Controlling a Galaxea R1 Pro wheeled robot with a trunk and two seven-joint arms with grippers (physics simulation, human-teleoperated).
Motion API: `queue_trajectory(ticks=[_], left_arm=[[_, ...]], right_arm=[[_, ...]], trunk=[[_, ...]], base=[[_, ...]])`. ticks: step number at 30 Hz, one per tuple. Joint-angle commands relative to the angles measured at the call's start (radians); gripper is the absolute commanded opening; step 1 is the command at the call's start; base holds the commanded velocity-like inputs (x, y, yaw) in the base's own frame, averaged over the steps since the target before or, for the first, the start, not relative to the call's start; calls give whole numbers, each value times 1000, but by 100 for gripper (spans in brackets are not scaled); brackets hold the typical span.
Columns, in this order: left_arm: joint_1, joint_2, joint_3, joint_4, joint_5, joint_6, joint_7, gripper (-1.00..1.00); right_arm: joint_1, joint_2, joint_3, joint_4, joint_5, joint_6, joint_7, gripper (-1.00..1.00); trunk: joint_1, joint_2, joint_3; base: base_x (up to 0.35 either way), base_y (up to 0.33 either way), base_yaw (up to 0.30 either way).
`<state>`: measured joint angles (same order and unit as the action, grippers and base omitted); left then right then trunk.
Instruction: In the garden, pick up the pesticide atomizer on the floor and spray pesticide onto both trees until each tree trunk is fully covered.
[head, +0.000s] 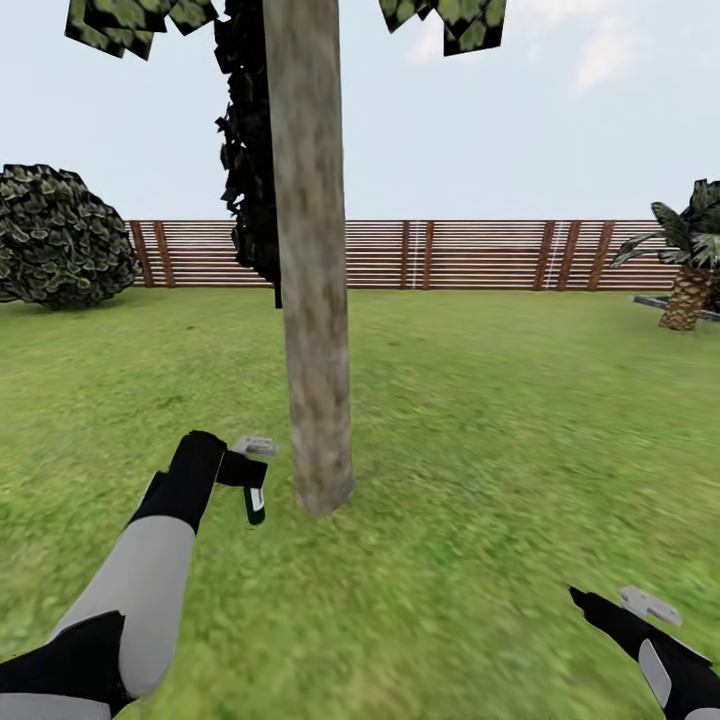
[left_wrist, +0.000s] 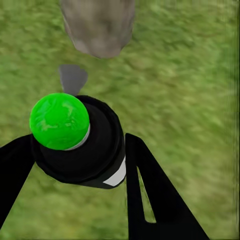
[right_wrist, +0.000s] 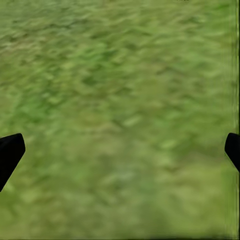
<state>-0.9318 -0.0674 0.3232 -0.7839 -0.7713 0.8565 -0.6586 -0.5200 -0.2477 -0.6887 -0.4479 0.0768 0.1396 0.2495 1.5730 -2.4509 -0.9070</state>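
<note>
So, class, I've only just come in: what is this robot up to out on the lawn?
The left gripper holds the pesticide atomizer, a dark bottle with a green cap, close beside the base of a tree trunk. The right gripper hangs open over bare grass, holding nothing. A slatted fence and a round bush stand behind.

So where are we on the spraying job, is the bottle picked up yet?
Pickup looks done: the left gripper is shut on the pesticide atomizer, green cap toward the tree trunk close ahead. No spray or coating is visible on the bark, so both trees seem left to cover. The right gripper is open over grass.
</note>
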Motion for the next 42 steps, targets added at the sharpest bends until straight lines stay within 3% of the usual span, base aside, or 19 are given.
queue_trajectory(ticks=[1, 5, 8, 19, 28, 42], left_arm=[[-7, 0, -1, 0, 0, 22, 0, -100], [-17, 0, -5, 0, 0, 83, -2, -100], [-19, 2, -31, 2, 0, 99, -4, -100], [-19, 28, -52, 38, -4, 106, -6, -100], [-19, 29, -54, 122, -5, 105, -7, -100], [-19, 27, -56, 129, -5, 106, -7, -100]], right_arm=[[0, 0, 0, 0, 0, 0, 0, 100], [0, 0, 0, 0, 1, 0, 0, 100], [0, -1, 0, 0, 0, 0, -1, 100], [0, -1, 0, 0, 0, 0, -1, 100], [0, 0, 0, 0, 0, 0, -2, 100], [0, 0, 0, 0, 1, 0, -1, 100]], trunk=[[0, 0, 0], [0, 0, 0], [0, 0, 0], [0, 0, 0], [0, 0, 0], [0, 0, 0]], base=[[0, 0, -272], [0, 0, -251], [0, 0, -140], [0, 0, -18], [0, 0, 0], [212, 0, -82]])
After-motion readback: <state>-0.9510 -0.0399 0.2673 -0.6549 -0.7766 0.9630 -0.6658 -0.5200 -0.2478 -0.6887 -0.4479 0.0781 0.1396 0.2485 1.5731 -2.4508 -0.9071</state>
